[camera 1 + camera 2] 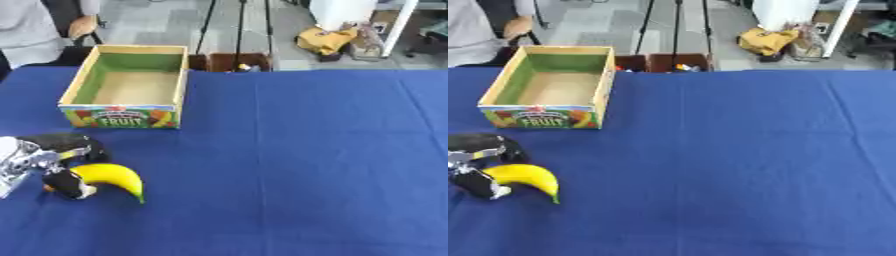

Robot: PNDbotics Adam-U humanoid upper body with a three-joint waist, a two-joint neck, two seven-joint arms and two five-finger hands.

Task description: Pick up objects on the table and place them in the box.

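Yellow curved banana (112, 177) on blue cloth worktop (297, 165), long axis 10 to 4 o'clock, tip toward 5, left hand (54, 162) fingers (68, 184) open round its near end, open cardboard fruit box (172, 111) at 12 o'clock

Left hand (52, 162) running off picture's left edge beside banana (112, 176), arm cut away. Fingers covering banana's near end; stem showing at far end. Whether fingers holding banana or just touching: blurring, cannot tell. Right hand showing nowhere.
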